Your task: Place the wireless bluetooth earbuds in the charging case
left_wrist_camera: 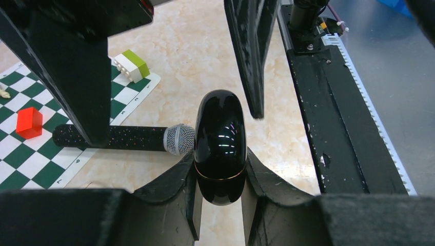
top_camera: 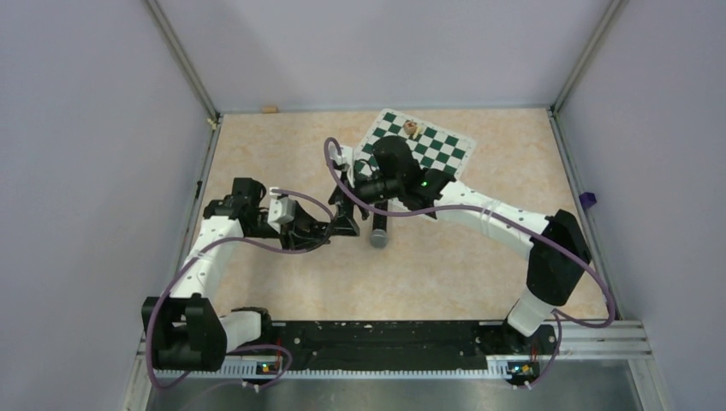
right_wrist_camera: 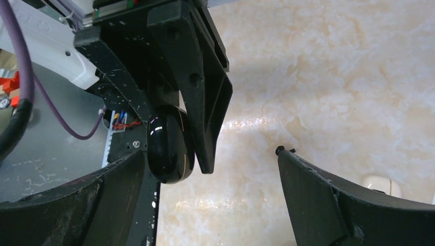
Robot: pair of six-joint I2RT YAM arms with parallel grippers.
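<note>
My left gripper (left_wrist_camera: 220,166) is shut on the charging case (left_wrist_camera: 220,133), a glossy black oval with a thin gold seam, lid shut, held above the table. In the right wrist view the case (right_wrist_camera: 166,148) hangs between the left fingers (right_wrist_camera: 202,102). My right gripper (right_wrist_camera: 209,154) is open wide, and the case sits just inside its left finger. Its fingers (left_wrist_camera: 251,56) stand either side of the case, apart from it. From above, both grippers (top_camera: 345,210) meet mid-table. No earbuds show clearly. A small off-white thing (right_wrist_camera: 377,183) peeks out behind my right finger.
A black microphone (left_wrist_camera: 118,137) with a silver mesh head lies beside the case, partly on the green-and-white chessboard mat (left_wrist_camera: 31,154). On the mat are a red piece (left_wrist_camera: 29,123) and a white and yellow-green block (left_wrist_camera: 131,65). The black base rail (left_wrist_camera: 333,102) runs along the near edge.
</note>
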